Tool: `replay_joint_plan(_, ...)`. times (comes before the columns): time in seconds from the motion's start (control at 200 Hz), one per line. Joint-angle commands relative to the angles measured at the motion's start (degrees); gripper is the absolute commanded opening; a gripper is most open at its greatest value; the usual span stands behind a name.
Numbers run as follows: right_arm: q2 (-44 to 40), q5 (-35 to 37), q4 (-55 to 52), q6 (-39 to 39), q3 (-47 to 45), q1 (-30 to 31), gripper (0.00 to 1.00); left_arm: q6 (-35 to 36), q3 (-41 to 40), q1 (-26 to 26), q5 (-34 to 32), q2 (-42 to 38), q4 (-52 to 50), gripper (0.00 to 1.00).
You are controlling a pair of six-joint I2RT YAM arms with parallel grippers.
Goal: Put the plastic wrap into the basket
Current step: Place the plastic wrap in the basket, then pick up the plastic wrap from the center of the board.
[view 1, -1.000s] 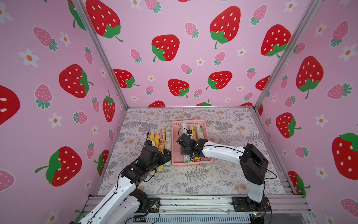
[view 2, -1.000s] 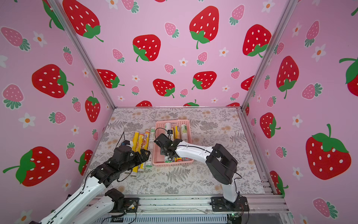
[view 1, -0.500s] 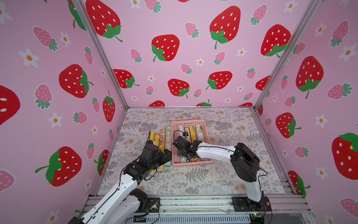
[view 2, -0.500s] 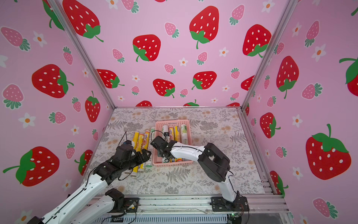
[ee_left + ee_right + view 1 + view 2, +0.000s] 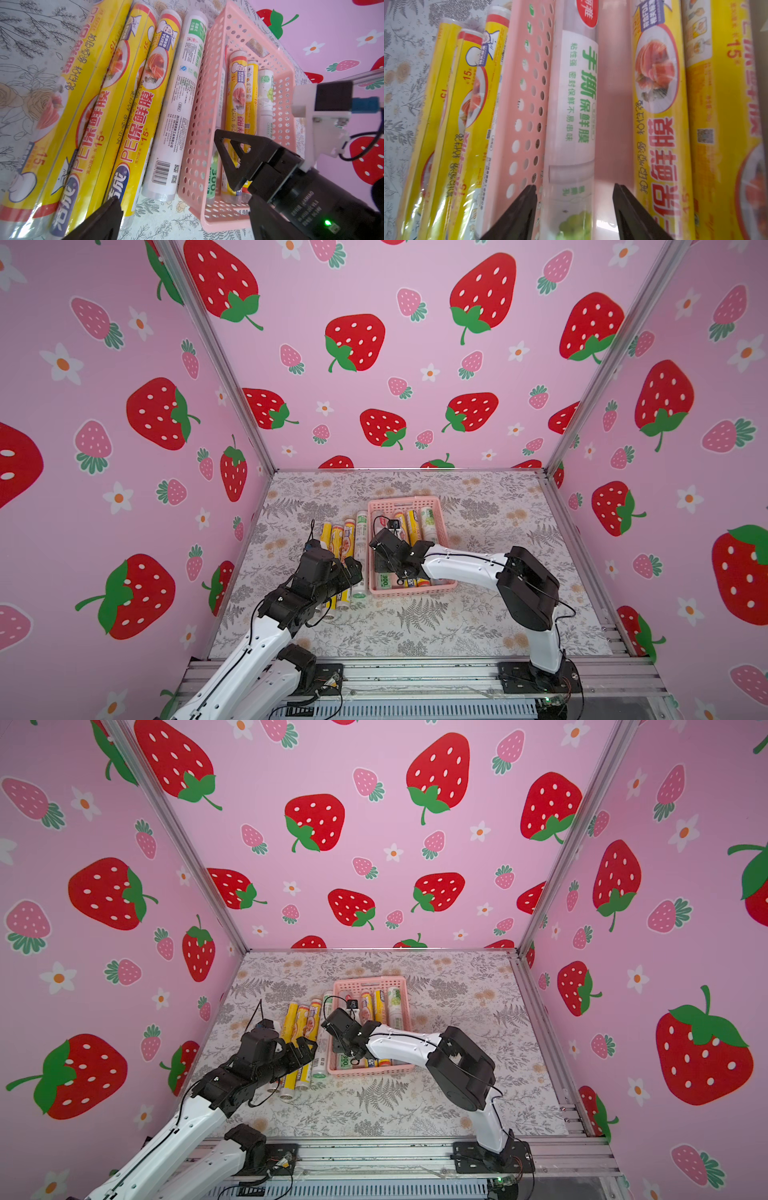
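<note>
Over the basket (image 5: 405, 502): plastic wrap (image 5: 413, 526) between loose jaws

Jaws part-spread, the right gripper (image 5: 574, 186) straddles a white roll (image 5: 575, 104) along the basket's left wall, ungripped. Four more rolls (image 5: 347, 537) lie on the desk (image 5: 478, 614) just left, beneath the wide-spread left gripper (image 5: 351, 572).

The basket (image 5: 200, 133) is smooth pink plastic with a soft sheen. The yellow rolls (image 5: 133, 116) wear glossy, crinkled clear film over print (highlights streak along them), while the white roll (image 5: 176, 116) looks more satin. The floral table covering (image 5: 436, 626) is matt, and the base rail (image 5: 415, 674) is brushed metal.
</note>
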Motion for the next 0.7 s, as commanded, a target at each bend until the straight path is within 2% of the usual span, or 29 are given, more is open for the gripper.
replay_joint_plan(0.0, -3.8, 0.2, 1.5, -1.4, -1.0, -0.1, 0.63, 2.0, 3.7, 0.5, -0.3, 0.4, -3.3, 1.00)
replay_joint_plan(0.215, -12.7, 1.3, 2.3, -4.3, -5.2, -1.5, 0.63, 5.0, 5.8, 0.6, 0.5, 2.4, -7.3, 0.95)
replay_joint_plan(0.31, -16.7, -5.3, 4.5, -6.8, -9.9, -4.3, 0.62, 8.8, 6.9, 0.6, 2.0, 5.4, -5.9, 0.90)
replay_joint_plan(0.44, -24.6, -12.4, 4.9, -7.2, -18.9, -9.8, 0.61, 14.1, 20.4, 0.7, -3.5, 15.3, -17.7, 0.84)
replay_joint_plan(0.49, -27.3, -13.2, 4.0, -9.1, -21.3, -10.8, 0.61, 14.8, 22.9, 0.7, -5.6, 17.5, -20.7, 0.81)
replay_joint_plan(0.57, -30.7, -13.9, 1.6, -12.7, -23.3, -12.0, 0.62, 14.6, 20.7, 0.7, -5.9, 18.0, -19.3, 0.77)
replay_joint_plan(0.695, -32.9, -13.2, -2.1, -16.0, -23.7, -12.6, 0.62, 13.5, 14.8, 0.7, -1.3, 18.4, -12.9, 0.68)
